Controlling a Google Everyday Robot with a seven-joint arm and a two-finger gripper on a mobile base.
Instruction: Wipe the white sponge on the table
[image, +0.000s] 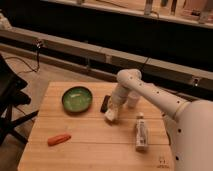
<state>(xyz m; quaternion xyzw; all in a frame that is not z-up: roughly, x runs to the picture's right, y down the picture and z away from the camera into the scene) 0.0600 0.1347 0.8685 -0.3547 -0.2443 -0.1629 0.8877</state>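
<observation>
One each on the table (95, 150): bowl (76, 99), black block (105, 104), bottle (141, 133), carrot (59, 139); one gripper (114, 106) holding the white sponge.

A green bowl (77, 99) sits near a black block (105, 104); an orange carrot (59, 139) and white bottle (141, 132) lie apart.

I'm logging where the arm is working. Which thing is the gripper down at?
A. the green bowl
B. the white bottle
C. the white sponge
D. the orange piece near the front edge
C: the gripper holds the white sponge over the table, next to the black block, apart from the green bowl and the white bottle.
</observation>
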